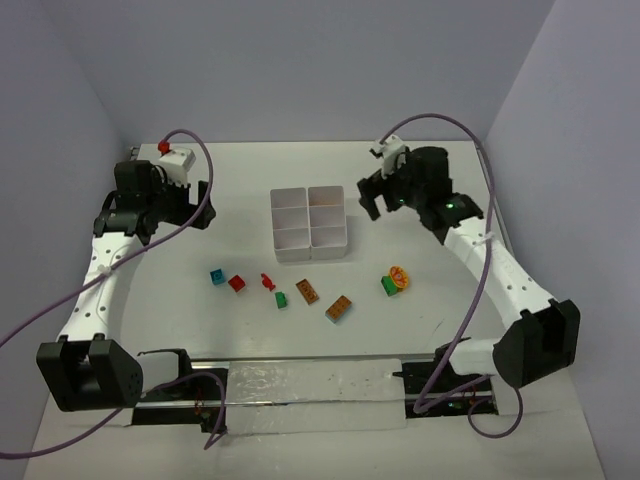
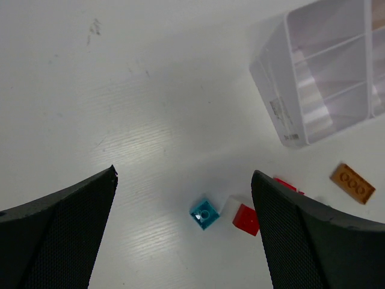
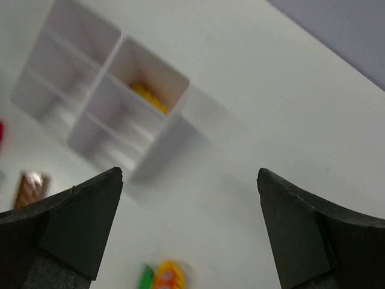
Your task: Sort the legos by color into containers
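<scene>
A white table is seen from above, with two white and black arms bolted at its near edge and reaching far, one on each side. The white plastic six-compartment tray is set at the far middle, between the two arms, presumably so that either can reach it. The left gripper is held high to the left of the tray with its jaws spread wide and nothing between them. The right gripper is likewise parted and empty, just right of the tray.

A yellow piece is seen lying in a corner compartment; which corner cannot be told. The rest are scattered loose on the table near the tray: a teal studded brick just beside a red brick, a small red piece, a green brick, two orange-brown plates, and a green and orange cluster at the right. Sorting is judged barely begun.
</scene>
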You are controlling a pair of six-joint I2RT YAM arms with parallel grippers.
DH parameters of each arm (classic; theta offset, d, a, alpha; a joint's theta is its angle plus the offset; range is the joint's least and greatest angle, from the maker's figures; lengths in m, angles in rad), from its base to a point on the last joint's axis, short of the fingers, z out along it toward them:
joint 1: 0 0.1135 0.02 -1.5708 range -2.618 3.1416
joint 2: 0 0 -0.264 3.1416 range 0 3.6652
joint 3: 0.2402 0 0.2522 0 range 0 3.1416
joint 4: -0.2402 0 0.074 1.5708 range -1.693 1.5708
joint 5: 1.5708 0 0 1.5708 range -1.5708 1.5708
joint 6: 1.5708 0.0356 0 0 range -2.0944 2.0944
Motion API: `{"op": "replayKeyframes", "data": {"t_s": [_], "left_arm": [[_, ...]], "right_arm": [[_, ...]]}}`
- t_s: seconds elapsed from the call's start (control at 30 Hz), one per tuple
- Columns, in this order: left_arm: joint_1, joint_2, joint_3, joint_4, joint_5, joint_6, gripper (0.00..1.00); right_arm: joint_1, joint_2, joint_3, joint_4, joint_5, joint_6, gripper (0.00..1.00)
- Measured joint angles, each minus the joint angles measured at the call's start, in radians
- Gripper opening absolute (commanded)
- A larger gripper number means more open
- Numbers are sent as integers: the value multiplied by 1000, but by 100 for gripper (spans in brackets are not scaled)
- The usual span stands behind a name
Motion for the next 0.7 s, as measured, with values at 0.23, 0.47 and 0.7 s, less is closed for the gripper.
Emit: {"op": "replayKeyframes", "data": {"t_s": [0.23,0.47,0.7], "left_arm": [[-12,-5,24,-38,167,60,99],[-43,-5,24,-47,235,69,99],[-68,-3,25,-55,241,69,99]], "right_arm": [[-267,42,68,-514,-319,-591,100],[-407,109,-109,-799,-368,-1158,100],[-423,285,-90,-877,-404,-1453,100]]}}
